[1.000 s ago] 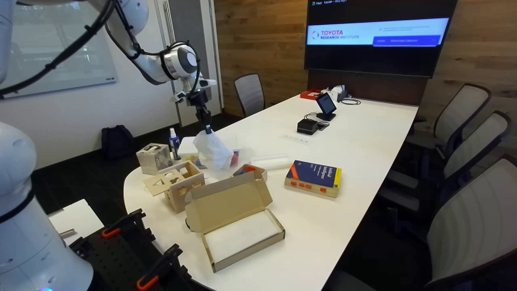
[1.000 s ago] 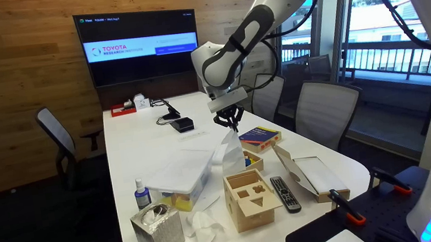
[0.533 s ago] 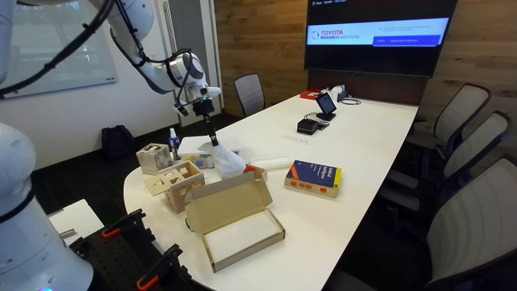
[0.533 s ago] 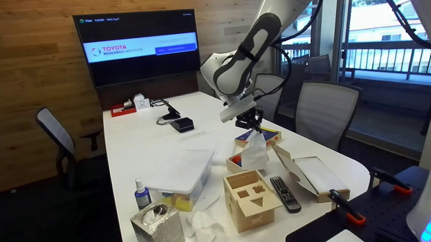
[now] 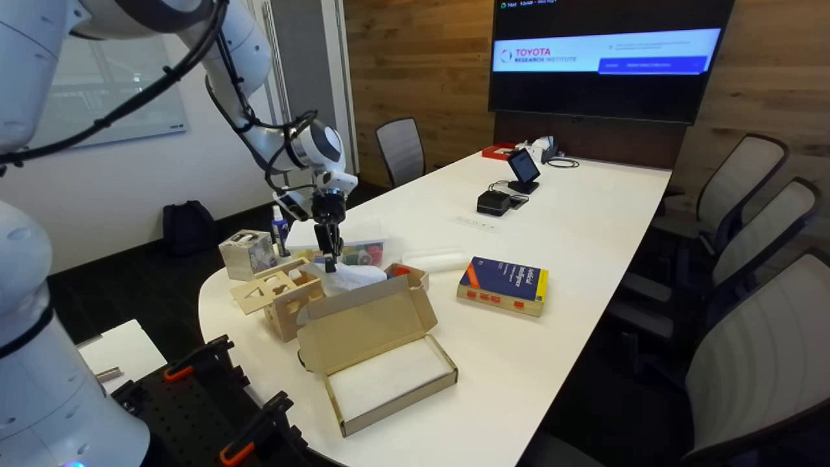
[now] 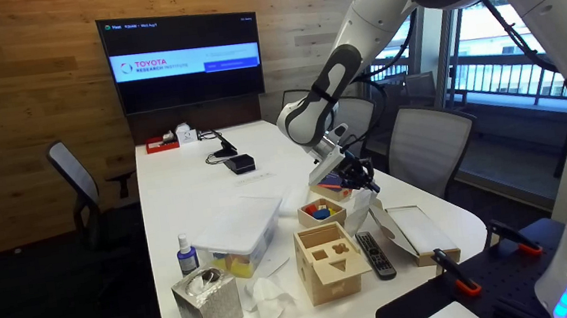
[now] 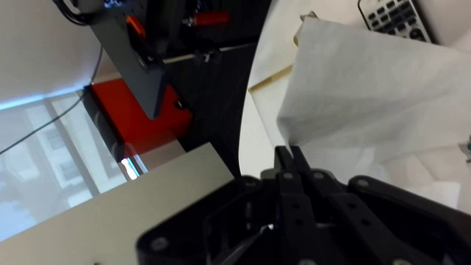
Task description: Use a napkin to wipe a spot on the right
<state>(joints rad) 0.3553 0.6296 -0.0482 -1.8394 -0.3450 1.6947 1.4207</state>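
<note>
My gripper [image 7: 289, 149] is shut on a corner of a white napkin [image 7: 360, 84], which spreads to the right in the wrist view. In both exterior views the gripper [image 5: 331, 267] [image 6: 375, 188] points down, low over the white table [image 5: 570, 220]. The held napkin [image 5: 353, 277] [image 6: 359, 210] hangs between the small block tray and the raised lid of the cardboard box. I cannot tell whether its lower edge touches the table. No distinct spot shows on the table. A crumpled tissue [image 6: 271, 303] lies beside the silver tissue box [image 6: 208, 305].
The open cardboard box [image 5: 389, 383] stands close by the gripper. Around it are a wooden shape box [image 6: 330, 267], a remote [image 6: 375, 255], the small block tray [image 6: 322, 212], a blue book [image 5: 504, 285], a lidded plastic bin [image 6: 241, 230] and a spray bottle [image 6: 187, 256].
The gripper has moved down with the napkin still in it. In an exterior view it has also moved right, from over the block tray toward the cardboard box lid.
</note>
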